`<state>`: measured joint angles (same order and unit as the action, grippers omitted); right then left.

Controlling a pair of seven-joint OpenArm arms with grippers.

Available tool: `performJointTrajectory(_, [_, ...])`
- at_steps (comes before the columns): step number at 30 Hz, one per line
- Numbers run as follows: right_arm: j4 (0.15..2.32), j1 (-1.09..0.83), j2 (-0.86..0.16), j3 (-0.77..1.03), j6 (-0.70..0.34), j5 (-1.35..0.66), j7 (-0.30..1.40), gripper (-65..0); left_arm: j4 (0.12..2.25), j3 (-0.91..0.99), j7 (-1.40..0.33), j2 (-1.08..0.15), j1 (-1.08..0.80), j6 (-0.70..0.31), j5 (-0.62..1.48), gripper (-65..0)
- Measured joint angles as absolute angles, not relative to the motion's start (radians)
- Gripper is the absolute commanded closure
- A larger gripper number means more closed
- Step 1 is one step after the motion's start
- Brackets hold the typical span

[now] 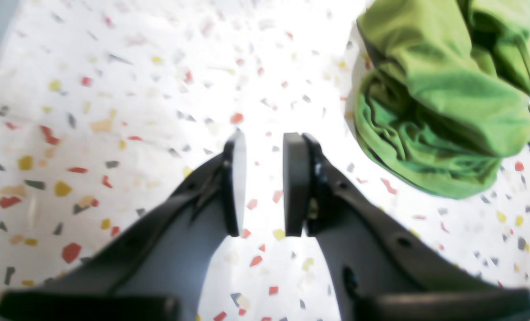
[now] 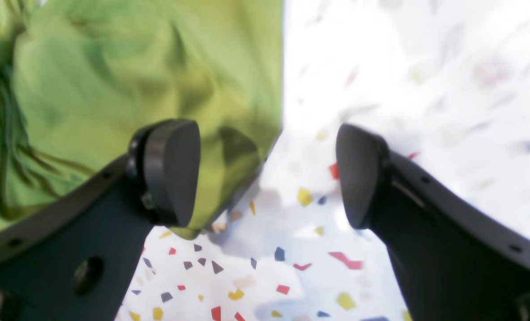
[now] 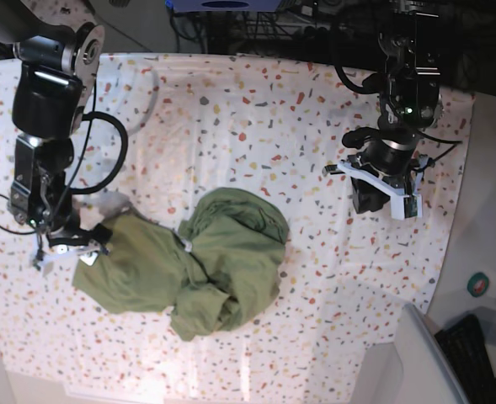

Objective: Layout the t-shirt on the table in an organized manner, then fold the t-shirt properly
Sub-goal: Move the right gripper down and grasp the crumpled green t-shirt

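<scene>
The olive-green t-shirt (image 3: 222,252) lies crumpled in a heap on the speckled table (image 3: 256,109), left of centre and toward the front. My right gripper (image 3: 62,244) is at the heap's left edge. In the right wrist view it (image 2: 267,147) stands open, with the t-shirt (image 2: 135,67) behind its left finger and bare table (image 2: 425,80) between the jaws. My left gripper (image 3: 382,198) hovers over the table's right side, well clear of the cloth. In the left wrist view it (image 1: 265,147) shows a narrow gap holding nothing, with the t-shirt (image 1: 448,98) off to the upper right.
The table's cloth ends at a right edge (image 3: 454,210) with a plain grey-white surface beyond. A grey box (image 3: 416,362) and a keyboard (image 3: 471,358) sit at the bottom right. Cables and equipment (image 3: 256,25) line the far side.
</scene>
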<state>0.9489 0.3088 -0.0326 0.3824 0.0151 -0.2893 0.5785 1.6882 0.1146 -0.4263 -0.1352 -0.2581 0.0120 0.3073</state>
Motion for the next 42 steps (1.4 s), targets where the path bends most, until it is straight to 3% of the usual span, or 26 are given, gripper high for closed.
performJointTrajectory(8, [0.693, 0.391, -0.056, 0.349, -0.012, -0.289, 0.387, -42.8, 1.529, 0.097, -0.410, -0.121, -0.189, 0.006, 0.306, -11.8])
performJointTrajectory(10, [0.686, 0.391, -0.061, 0.352, -0.127, -0.288, 0.389, -34.4, 1.467, 0.060, -0.413, -0.117, -0.149, 0.019, 0.301, -11.8])
performJointTrajectory(14, [0.681, 0.348, -0.046, 0.354, -0.338, -0.307, 0.406, 0.0, 1.367, -0.062, -0.375, -0.050, -0.035, 0.012, 0.305, -11.7])
performJointTrajectory(17, [0.681, 0.331, -0.047, 0.354, -0.359, -0.313, 0.404, 0.0, 1.229, -0.163, -0.267, 0.014, 0.077, 0.014, 0.306, -11.7])
performJointTrajectory(21, [0.690, 0.301, -0.087, 0.353, -0.377, -0.332, 0.395, 0.0, 0.881, -0.279, -0.163, 0.076, 0.271, 0.010, 0.306, -11.5])
performJointTrajectory(26, [0.881, 0.202, -0.124, 0.353, -0.347, -0.283, 0.472, 0.0, 0.596, -0.297, -0.001, 0.075, 0.350, 0.039, 0.312, -11.4])
performJointTrajectory(30, [0.986, 0.168, -0.156, 0.349, -0.344, -0.280, 0.490, 0.0, 0.702, -0.315, -0.032, 0.004, 0.284, 0.113, 0.307, -11.4])
performJointTrajectory(37, [0.998, 0.224, -0.196, 0.344, -0.349, -0.286, 0.480, 0.0, 1.090, -0.302, -0.160, -0.109, 0.017, 0.134, 0.318, -11.4])
performJointTrajectory(39, [0.998, 0.231, -0.212, 0.326, -0.315, -0.287, 0.567, 0.0, 1.170, -0.289, -0.178, -0.125, -0.057, 0.123, 0.318, -11.4])
performJointTrajectory(40, [1.002, 0.240, -0.221, 0.307, -0.293, -0.278, 0.642, -6.3, 1.206, -0.265, -0.181, -0.125, -0.093, 0.123, 0.321, -11.4])
performJointTrajectory(42, [1.087, 0.236, -0.220, 0.277, -0.283, -0.269, 0.759, -27.5, 1.260, -0.210, -0.212, -0.124, -0.135, 0.125, 0.323, -11.4])
